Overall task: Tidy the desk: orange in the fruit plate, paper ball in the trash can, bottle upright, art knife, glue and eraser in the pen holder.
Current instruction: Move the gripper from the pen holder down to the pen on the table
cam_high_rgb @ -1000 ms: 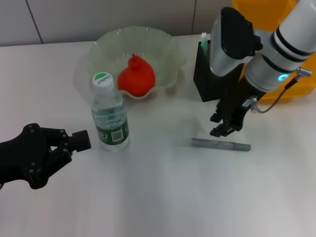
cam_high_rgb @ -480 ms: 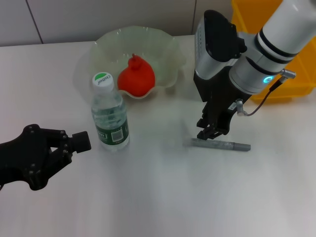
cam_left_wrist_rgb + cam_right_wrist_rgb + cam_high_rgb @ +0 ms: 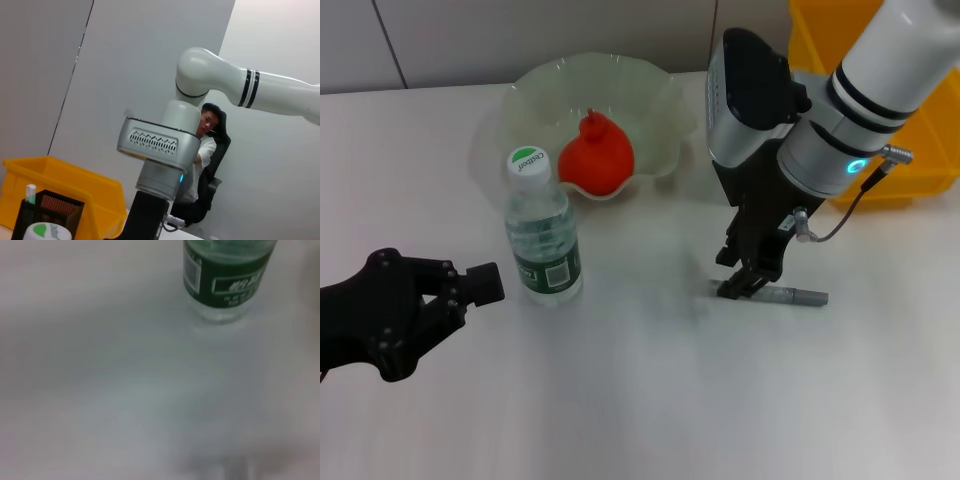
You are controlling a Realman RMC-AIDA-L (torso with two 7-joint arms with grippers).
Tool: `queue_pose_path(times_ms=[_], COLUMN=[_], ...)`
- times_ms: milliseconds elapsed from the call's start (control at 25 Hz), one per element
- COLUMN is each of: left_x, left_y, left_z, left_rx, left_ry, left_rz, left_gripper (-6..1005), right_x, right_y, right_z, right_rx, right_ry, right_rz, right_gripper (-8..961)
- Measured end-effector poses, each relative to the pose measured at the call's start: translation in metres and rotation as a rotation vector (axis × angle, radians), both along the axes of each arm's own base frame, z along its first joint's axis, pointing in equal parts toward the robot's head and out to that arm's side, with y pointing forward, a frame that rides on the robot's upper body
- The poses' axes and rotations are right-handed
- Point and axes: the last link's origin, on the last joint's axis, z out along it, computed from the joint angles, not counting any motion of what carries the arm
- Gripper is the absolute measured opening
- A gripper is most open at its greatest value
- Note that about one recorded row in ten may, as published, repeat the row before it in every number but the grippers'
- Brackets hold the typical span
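The right gripper (image 3: 745, 283) is down at the left end of the grey art knife (image 3: 790, 295), which lies flat on the surface (image 3: 640, 400); whether its fingers are closed, I cannot tell. The left gripper (image 3: 485, 285) rests near the upright bottle (image 3: 542, 235), fingers unclear too.

I see a white worktop (image 3: 650, 390) spread out below me. It is smooth and pale all over. At the far right side there is a big yellow bin (image 3: 910, 130). It sits at the back edge of the worktop, and part of it is hidden. Behind the worktop there is a grey wall (image 3: 520, 35) with thin dark lines running down it. From my left wrist I see the yellow bin (image 3: 65, 192) again, low down. A man with dark hair (image 3: 209, 131) sits in a black chair (image 3: 212, 192) farther back. He wears a white top. Pale grey walls stand behind him.
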Motion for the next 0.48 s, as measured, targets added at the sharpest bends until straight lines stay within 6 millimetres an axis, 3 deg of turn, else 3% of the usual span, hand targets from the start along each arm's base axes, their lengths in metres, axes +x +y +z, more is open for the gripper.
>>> queue_pose_path(times_ms=[120, 480], left_x=[-0.0003, 0.0000], left_y=[0.0001, 0.0005], left_z=[0.0002, 0.0001], left_rx=[0.004, 0.006], left_ry=[-0.002, -0.002], left_rz=[0.001, -0.001], left_gripper=[-2, -2], right_x=[0.0023, 0.0072], right_y=[0.0002, -0.0013], right_z=[0.0003, -0.0030], right_rx=[0.002, 0.000], right_ry=[-0.013, -0.021], right_rz=[0.002, -0.007], right_gripper=[423, 419])
